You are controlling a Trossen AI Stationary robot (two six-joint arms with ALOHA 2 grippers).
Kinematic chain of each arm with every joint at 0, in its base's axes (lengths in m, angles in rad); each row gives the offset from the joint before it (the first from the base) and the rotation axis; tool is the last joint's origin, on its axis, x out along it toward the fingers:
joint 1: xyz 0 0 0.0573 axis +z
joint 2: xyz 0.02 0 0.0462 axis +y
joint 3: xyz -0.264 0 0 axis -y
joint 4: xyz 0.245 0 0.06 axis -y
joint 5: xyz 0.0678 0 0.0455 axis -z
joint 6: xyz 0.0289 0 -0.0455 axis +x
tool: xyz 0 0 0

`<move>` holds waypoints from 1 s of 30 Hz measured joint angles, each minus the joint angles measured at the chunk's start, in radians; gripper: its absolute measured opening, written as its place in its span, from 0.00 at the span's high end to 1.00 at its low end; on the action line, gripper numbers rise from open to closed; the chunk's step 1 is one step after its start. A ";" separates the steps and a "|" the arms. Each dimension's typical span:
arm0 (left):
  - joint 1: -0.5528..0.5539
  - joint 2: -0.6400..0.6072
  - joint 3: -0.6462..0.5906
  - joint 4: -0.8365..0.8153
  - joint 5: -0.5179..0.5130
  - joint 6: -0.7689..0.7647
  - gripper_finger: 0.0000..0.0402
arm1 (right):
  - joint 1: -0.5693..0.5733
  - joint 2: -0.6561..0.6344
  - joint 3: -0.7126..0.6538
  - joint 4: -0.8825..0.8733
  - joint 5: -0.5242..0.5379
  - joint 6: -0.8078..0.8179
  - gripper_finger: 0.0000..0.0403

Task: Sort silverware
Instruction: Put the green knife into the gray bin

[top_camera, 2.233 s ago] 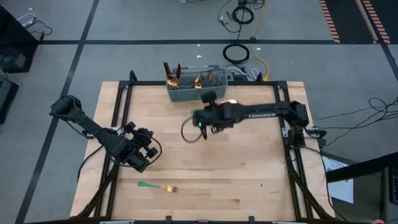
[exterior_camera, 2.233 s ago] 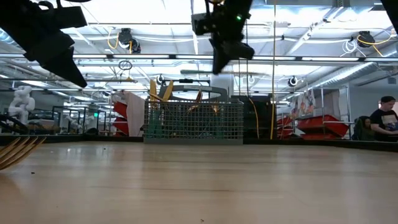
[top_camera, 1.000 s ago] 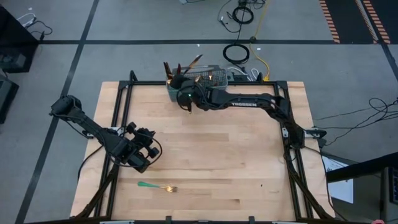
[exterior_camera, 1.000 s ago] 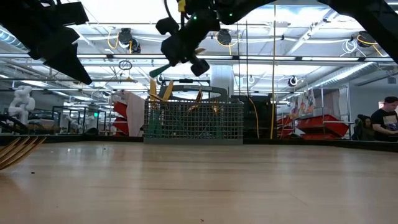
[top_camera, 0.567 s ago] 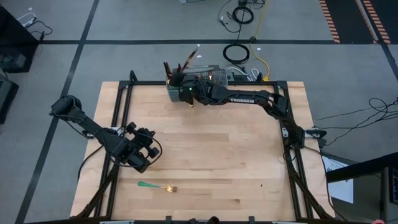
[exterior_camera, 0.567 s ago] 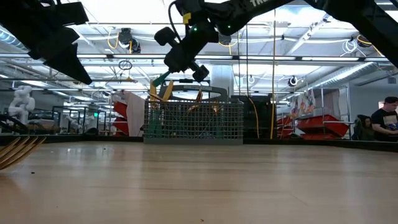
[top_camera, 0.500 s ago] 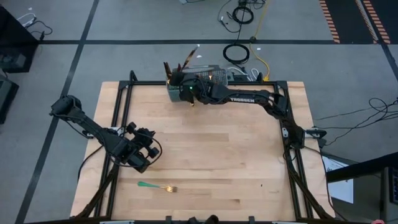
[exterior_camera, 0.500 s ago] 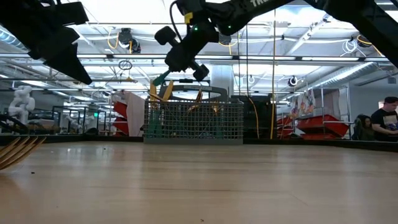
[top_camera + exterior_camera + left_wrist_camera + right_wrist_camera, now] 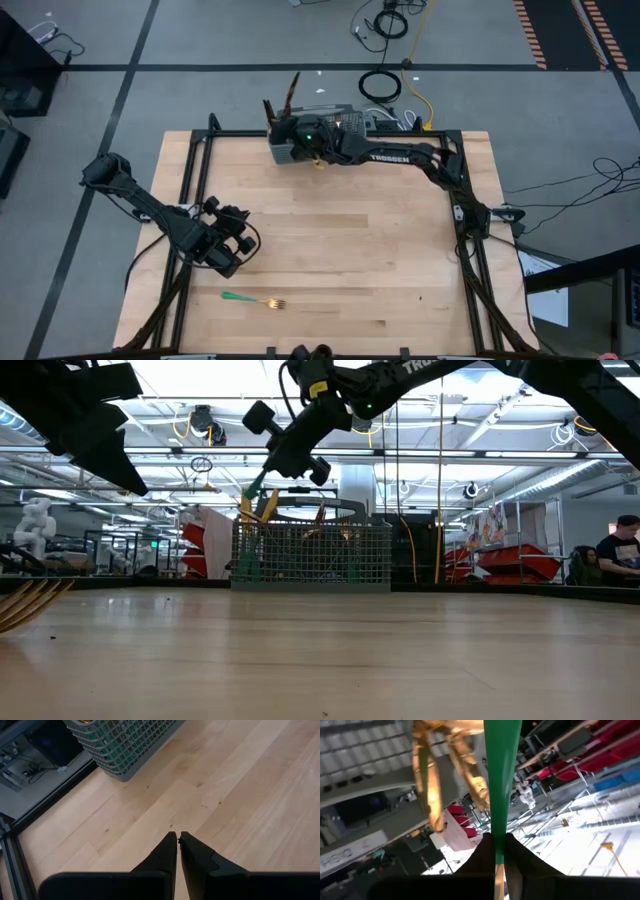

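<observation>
Right jaws pinch a green handle [image 9: 501, 780]; left jaws near-closed, empty.
We can't see its head; right gripper [image 9: 300, 128] reaches over the caddy [image 9: 345, 125], left gripper [image 9: 178, 840] hovers low.

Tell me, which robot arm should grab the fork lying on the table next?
The left one, probably. Its pincer is empty and hangs well behind the fork, while the right pincer is far off over the basket, shut on a green-handled piece.

Bright, even overhead light; ceiling glare; soft shadows.
</observation>
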 joint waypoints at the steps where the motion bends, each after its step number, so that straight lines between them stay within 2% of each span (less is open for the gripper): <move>1: 0.000 0.000 0.000 0.000 0.000 0.000 0.92 | -0.005 0.000 0.000 -0.005 0.001 -0.014 1.00; 12: 0.000 0.000 0.000 0.009 -0.003 -0.001 0.92 | -0.013 0.011 0.000 -0.002 -0.021 -0.124 1.00; 20: 0.000 0.000 0.000 0.008 -0.013 -0.002 0.92 | -0.019 0.114 0.000 0.112 -0.019 -0.225 1.00; 30: 0.000 0.000 0.000 0.024 -0.053 -0.002 0.92 | -0.022 0.144 0.000 0.112 -0.016 -0.211 1.00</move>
